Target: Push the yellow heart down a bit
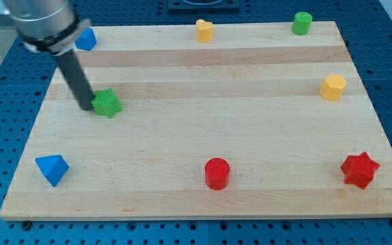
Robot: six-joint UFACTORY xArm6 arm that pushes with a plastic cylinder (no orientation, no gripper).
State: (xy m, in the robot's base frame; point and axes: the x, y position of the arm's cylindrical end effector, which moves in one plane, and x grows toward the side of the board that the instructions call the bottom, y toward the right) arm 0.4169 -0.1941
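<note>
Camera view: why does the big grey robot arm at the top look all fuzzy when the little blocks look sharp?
In the camera view the arm's grey upper part looks soft, probably because it is moving; my tip beside the green star is soft too, unlike the yellow heart; light is even, shadows small and faint.

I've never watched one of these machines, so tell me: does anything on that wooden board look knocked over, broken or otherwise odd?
Nothing looks broken or spilled. The one curious thing: my tip sits against the green star at the view's left, far from the yellow heart, which sits at the top edge of the board.
</note>
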